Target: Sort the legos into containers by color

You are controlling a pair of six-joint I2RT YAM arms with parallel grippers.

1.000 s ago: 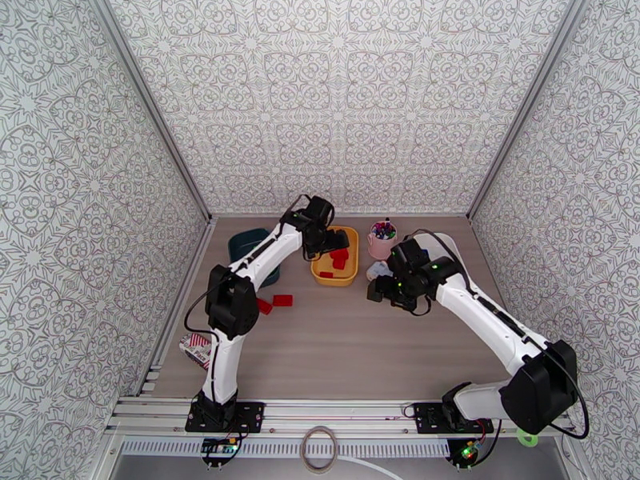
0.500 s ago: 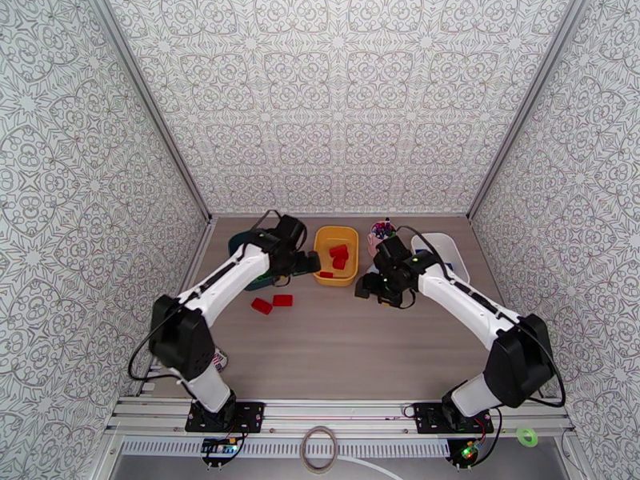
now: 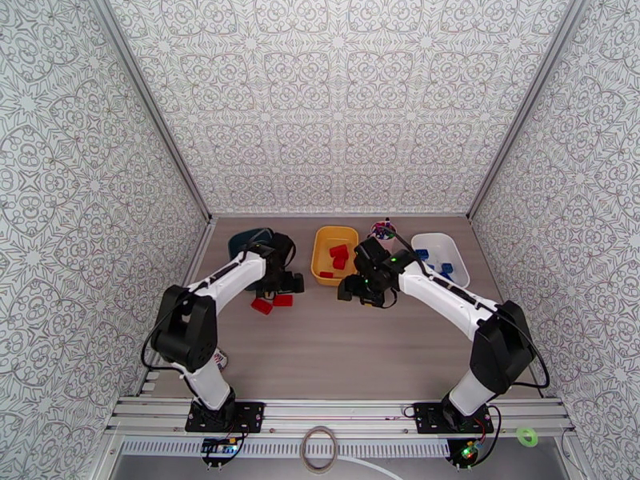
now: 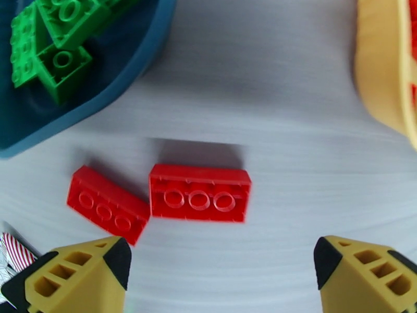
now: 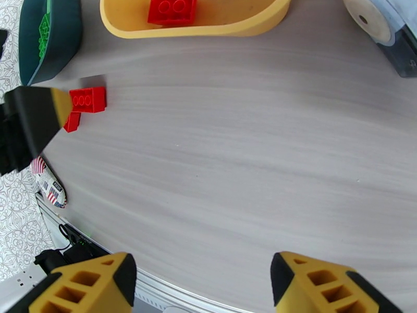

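The left gripper (image 4: pixel 221 256) has its jaws spread wide with nothing between them, and the right gripper (image 5: pixel 203 272) also stands open and empty.

From the top camera, the left gripper (image 3: pixel 284 283) hangs low over the table (image 3: pixel 360 346), just above two red legos (image 3: pixel 272 303) that lie side by side on the bare wood. Behind it sits the dark teal tub (image 3: pixel 242 242). The yellow tub (image 3: pixel 322 243) holds several red bricks, and the white tub (image 3: pixel 458 259) on the right holds blue bricks (image 3: pixel 422 254). A pink cup of pens (image 3: pixel 382 230) stands between the yellow and white tubs. The right gripper (image 3: pixel 349 290) hovers in front of the yellow tub.

In the left wrist view, one red brick (image 4: pixel 199 193) lies between the fingertips' line and the teal tub (image 4: pixel 130 63), touching or nearly touching a second red brick (image 4: pixel 108 204) on its left. Green bricks (image 4: pixel 57 27) lie inside the teal tub. The yellow tub's wall (image 4: pixel 380 74) shows at the right edge.

In the right wrist view, bare table lies under the open jaws. Farther off are the yellow tub (image 5: pixel 224 26) with a red brick (image 5: pixel 172 9) inside, the teal tub (image 5: pixel 57 43), the two loose red bricks (image 5: pixel 88 99), and a striped packet (image 5: pixel 49 188) at the table's edge.
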